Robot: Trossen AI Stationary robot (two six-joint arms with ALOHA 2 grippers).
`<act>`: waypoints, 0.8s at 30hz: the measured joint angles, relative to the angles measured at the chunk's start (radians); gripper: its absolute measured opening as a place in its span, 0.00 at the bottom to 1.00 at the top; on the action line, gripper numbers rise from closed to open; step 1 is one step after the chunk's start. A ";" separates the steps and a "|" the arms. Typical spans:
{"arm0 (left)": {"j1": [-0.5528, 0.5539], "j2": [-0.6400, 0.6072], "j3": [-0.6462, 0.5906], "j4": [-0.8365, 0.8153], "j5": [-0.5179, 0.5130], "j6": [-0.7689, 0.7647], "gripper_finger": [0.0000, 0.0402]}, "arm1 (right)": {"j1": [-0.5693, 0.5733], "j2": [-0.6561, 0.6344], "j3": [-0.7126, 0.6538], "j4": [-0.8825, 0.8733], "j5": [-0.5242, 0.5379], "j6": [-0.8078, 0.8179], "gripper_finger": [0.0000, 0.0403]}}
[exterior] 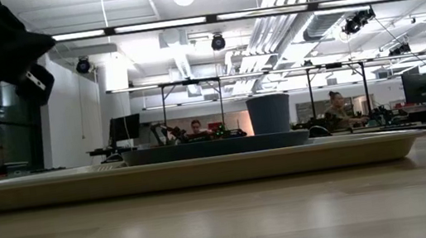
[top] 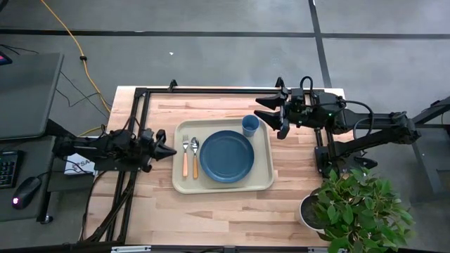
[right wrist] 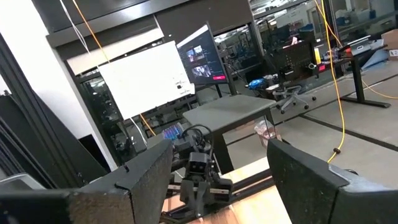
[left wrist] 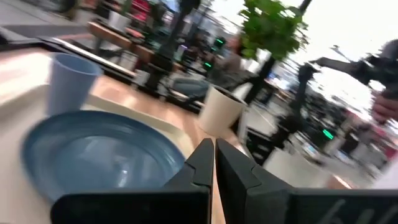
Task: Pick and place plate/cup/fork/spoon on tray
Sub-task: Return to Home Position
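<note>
The cream tray [top: 264, 165] lies mid-table. On it rest the blue plate [top: 226, 156], the small blue cup [top: 250, 126] upright at the far right corner, and the fork [top: 185, 156] and spoon [top: 195, 154] side by side left of the plate. My left gripper [top: 171, 150] is shut and empty just left of the tray; in its wrist view [left wrist: 213, 163] it faces the plate [left wrist: 93, 155] and cup [left wrist: 71, 81]. My right gripper [top: 271, 112] is open and empty, raised right of the cup; its fingers [right wrist: 298, 168] stand apart.
A potted plant in a white pot [top: 355, 211] stands at the table's near right corner. A black frame [top: 140, 95] runs along the table's far and left sides. Bare wood lies near the front edge [top: 211, 218]. People sit in the room behind [exterior: 337, 110].
</note>
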 joint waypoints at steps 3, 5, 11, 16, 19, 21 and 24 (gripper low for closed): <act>-0.001 -0.002 0.000 -0.007 -0.079 -0.005 0.00 | 0.000 0.000 0.000 0.000 -0.003 0.004 0.63; 0.000 -0.002 0.000 -0.007 -0.110 0.024 0.00 | 0.000 0.000 0.000 0.001 -0.008 0.024 0.63; 0.000 0.000 0.000 -0.017 -0.099 0.004 0.00 | 0.000 -0.001 0.000 0.000 -0.008 0.069 0.63; 0.000 0.000 0.000 -0.017 -0.097 0.015 0.00 | 0.000 -0.016 0.000 -0.007 -0.065 0.045 0.63; 0.000 0.000 0.000 -0.016 -0.096 0.016 0.00 | 0.000 -0.045 0.000 -0.043 -0.081 0.051 0.63; 0.000 0.000 0.000 -0.016 -0.096 0.016 0.00 | 0.000 -0.071 0.000 -0.077 -0.080 0.062 0.63; 0.000 0.000 0.000 -0.016 -0.096 0.017 0.00 | 0.000 -0.120 0.000 -0.147 -0.079 0.067 0.63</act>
